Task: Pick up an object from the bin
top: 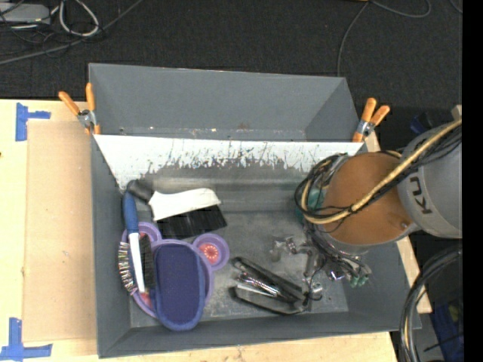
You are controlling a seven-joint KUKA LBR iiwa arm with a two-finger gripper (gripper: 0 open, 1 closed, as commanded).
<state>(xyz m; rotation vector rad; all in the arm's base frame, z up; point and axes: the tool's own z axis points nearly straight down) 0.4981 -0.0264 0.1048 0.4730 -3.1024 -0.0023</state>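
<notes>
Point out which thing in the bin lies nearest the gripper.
The black, shiny stapler-like tool, right beside the gripper; the brushes lie heaped at the left, well away.

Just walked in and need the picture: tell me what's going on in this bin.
A robot arm reaches into the grey bin from the right. Its gripper is down at the right end of a dark metal tool lying on the bin floor; nothing is lifted yet. A heap of brushes and purple things lies to the left.
</notes>
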